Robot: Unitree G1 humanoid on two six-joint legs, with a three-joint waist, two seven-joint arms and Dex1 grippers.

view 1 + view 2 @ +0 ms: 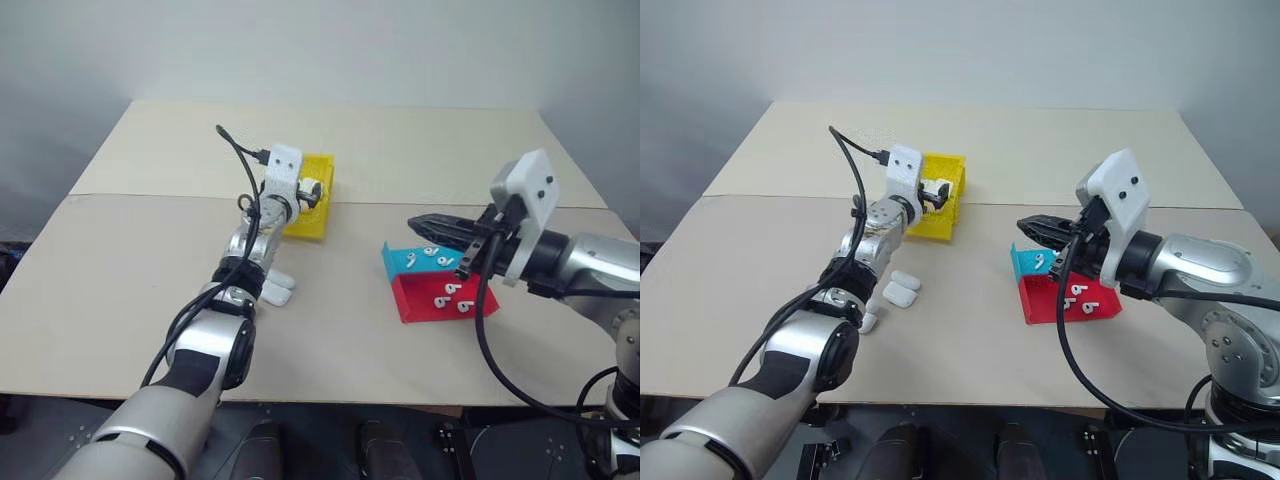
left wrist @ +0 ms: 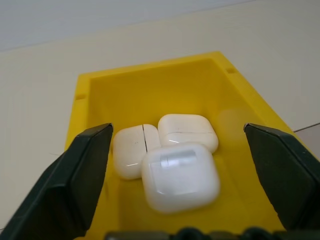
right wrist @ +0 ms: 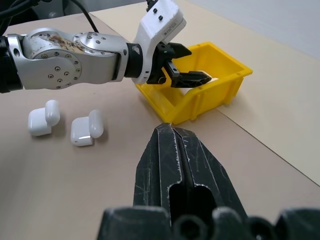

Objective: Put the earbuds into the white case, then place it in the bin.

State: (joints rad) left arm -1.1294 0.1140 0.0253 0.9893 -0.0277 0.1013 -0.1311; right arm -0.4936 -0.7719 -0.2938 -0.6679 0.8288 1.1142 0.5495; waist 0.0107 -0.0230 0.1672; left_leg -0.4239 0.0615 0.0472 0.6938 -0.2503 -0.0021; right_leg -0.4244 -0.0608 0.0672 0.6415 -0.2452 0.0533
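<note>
The yellow bin [image 2: 150,80] stands mid-table and holds three shut white cases; the nearest white case [image 2: 180,175] lies on top of the other two. My left gripper [image 2: 177,132] hangs open just over the bin's front [image 3: 200,107], one finger on each side of that case and apart from it. My right gripper [image 1: 425,222] is shut on nothing, level, above the teal tray. Small white earbuds [image 1: 430,252] lie in the teal tray, and more earbuds [image 1: 452,296] lie in the red tray.
The teal tray [image 1: 400,262] and the red tray [image 1: 420,310] sit one behind the other under my right gripper. Two white cases with lids flipped open [image 1: 902,290] lie on the table beside my left forearm. A seam [image 1: 130,196] crosses the tabletop.
</note>
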